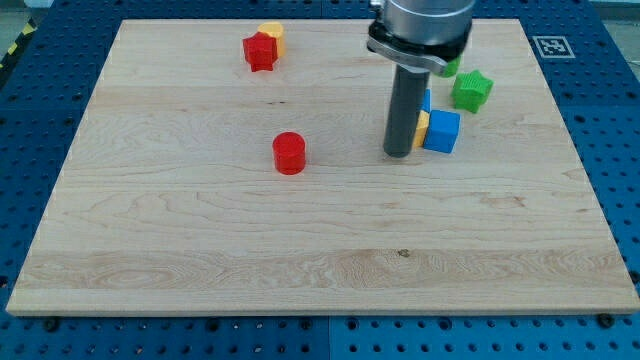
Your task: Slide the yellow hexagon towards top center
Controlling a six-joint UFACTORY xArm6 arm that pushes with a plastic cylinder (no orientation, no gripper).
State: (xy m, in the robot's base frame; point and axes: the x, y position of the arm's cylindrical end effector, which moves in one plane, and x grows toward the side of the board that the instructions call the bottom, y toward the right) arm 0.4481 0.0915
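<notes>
My tip [397,154] rests on the light wooden tabletop [200,240], a bare dark rod with no fingers to open or close. A yellow block [422,127], largely hidden and its shape unclear, touches its right side beside a blue cube [442,131]. Another yellow block [273,35] sits far upper left against a red star-shaped block [259,51].

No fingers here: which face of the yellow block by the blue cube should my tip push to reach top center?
Probably its near right face, from the view's lower right. The yellow block sits below and right of top center, and the blue cube hugs its right, so pass around that. My tip is close, on its left.
</notes>
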